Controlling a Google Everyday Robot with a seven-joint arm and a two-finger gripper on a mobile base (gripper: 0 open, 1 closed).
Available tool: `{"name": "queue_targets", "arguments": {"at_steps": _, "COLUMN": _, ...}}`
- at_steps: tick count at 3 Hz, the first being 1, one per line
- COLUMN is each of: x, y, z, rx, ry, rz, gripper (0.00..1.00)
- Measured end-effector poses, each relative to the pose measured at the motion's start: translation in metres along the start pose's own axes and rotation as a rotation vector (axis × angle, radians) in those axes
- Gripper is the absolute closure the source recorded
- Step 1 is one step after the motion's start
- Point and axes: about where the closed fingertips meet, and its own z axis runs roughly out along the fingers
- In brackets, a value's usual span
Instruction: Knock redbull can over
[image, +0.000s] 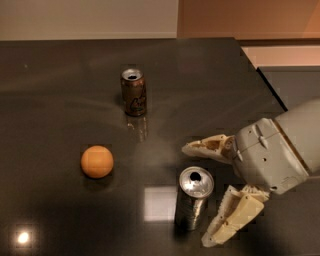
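The redbull can (193, 200) is a slim silvery-grey can with a shiny top and dark drinking hole. It stands upright on the dark table (60, 80), near the front. My gripper (199, 195) comes in from the right with its two cream fingers spread wide. One finger (207, 146) lies just behind the can and the other finger (231, 217) is at the can's right front. The can sits at the mouth of the open fingers, and I cannot tell whether they touch it.
A brown-copper can (134, 92) with a dark logo stands upright farther back. An orange ball (97, 161) rests at the left. The table's right edge (265, 85) runs close behind my gripper. A bright light reflection (161, 203) lies next to the silvery can.
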Motion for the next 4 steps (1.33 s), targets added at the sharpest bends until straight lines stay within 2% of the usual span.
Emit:
{"name": "queue_targets", "arguments": {"at_steps": 2, "x": -0.005, "y": 0.006, "z": 0.008, "rx": -0.029, "ry": -0.014, "rz": 0.01, "gripper": 0.63}}
{"name": "queue_targets", "arguments": {"at_steps": 3, "x": -0.007, "y": -0.01, "z": -0.009, "rx": 0.017, "ry": 0.024, "rz": 0.011, "gripper": 0.87}}
{"name": "queue_targets", "arguments": {"at_steps": 4, "x": -0.004, "y": -0.042, "z": -0.039, "rx": 0.083, "ry": 0.104, "rz": -0.019, "gripper": 1.0}}
